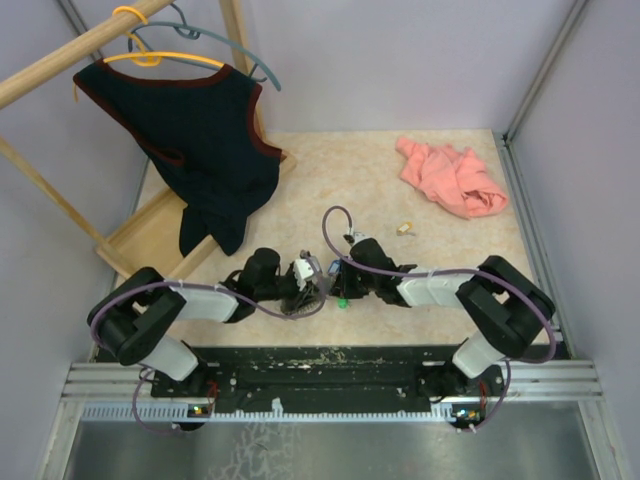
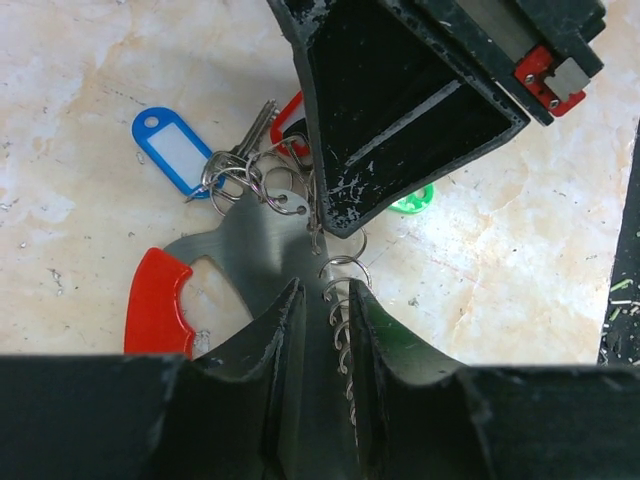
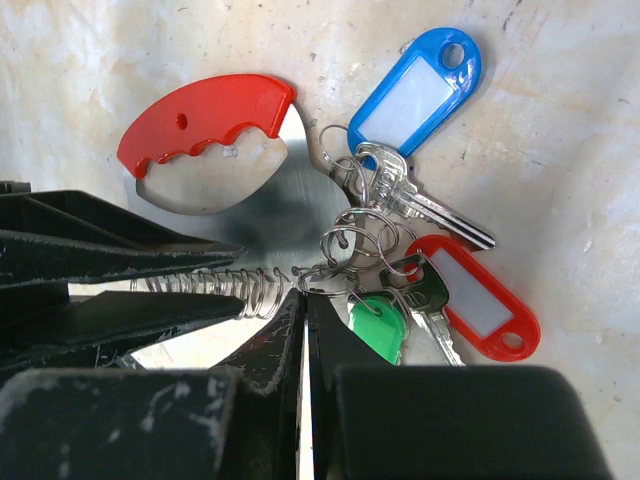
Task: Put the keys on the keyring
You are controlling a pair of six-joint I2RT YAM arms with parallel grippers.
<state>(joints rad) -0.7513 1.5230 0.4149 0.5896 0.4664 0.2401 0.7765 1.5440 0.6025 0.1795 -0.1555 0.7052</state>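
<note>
Left wrist view is showing my left jaws, partly open, clamping the keyring by its silvery coil, which is running up between the 2 fingers. A metal plate with a red grip is lying on the desk just beside the coil. My right jaws are reaching in from the top of that view. In the right wrist view they are pressing fully together, with the tips sitting where the coil's end is meeting a cluster of wire rings. I cannot tell whether a wire is pinched between them. The keys are hanging on those rings, fanning out over the desk with a blue tag, a red tag and a green tag. Top external view is showing both arms meeting near the desk's front edge, with a pink cloth lying well apart at the back right.
</note>
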